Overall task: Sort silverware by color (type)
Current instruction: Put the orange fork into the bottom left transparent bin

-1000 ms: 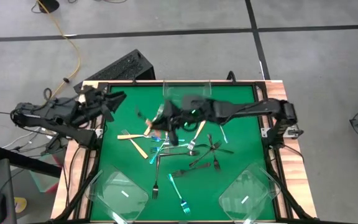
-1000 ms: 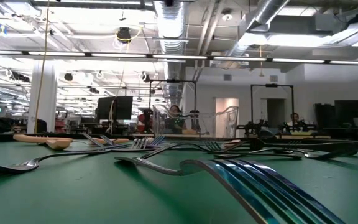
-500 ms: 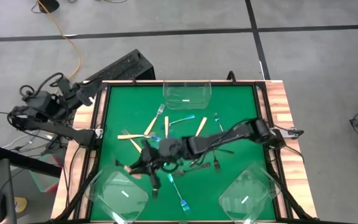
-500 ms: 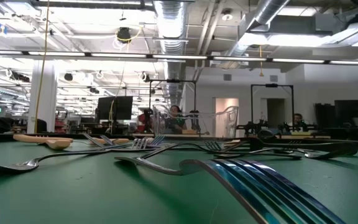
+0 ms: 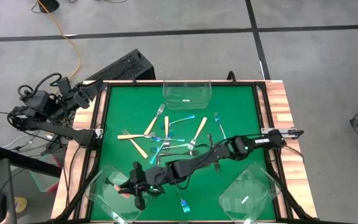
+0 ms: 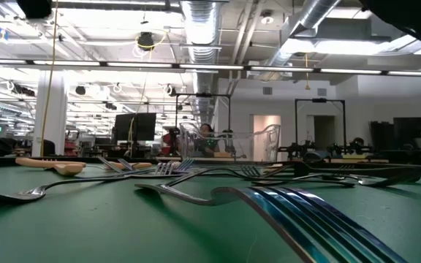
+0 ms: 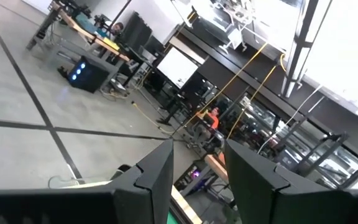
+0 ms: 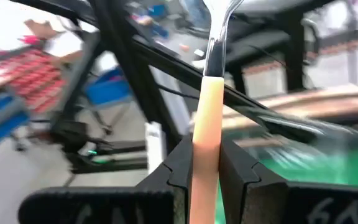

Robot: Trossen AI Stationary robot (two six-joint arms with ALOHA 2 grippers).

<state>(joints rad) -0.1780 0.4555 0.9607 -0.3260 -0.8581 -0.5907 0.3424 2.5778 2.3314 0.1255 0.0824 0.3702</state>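
1. The right arm reaches from the table's right edge diagonally across the green table (image 5: 241, 106) toward the near-left corner, its right hand (image 5: 134, 190) poised over the rim of the near-left clear tub (image 5: 104, 190).
2. In the right wrist view, the right hand's fingers (image 8: 180, 163) are clamped on a tan-handled fork (image 8: 207, 127), the handle between them and the metal neck pointing away from the wrist.
3. The left arm is drawn back off the table, beyond its far-left corner, with the left hand (image 5: 79, 96) above the wooden border; its fingers (image 7: 157, 174) stand parted around nothing.
4. The rest of the silverware (image 5: 173, 134) lies loose in the middle of the green table: tan-handled forks, blue-handled ones and dark grey metal ones, some crossing each other.
5. One blue fork (image 5: 180, 198) lies apart near the front edge, just beside the right hand.
6. A second clear tub (image 5: 187, 93) sits at the middle of the far edge and a third (image 5: 247, 196) at the near-right corner.
7. From table height, a blue fork's tines (image 6: 305, 212) fill the foreground.
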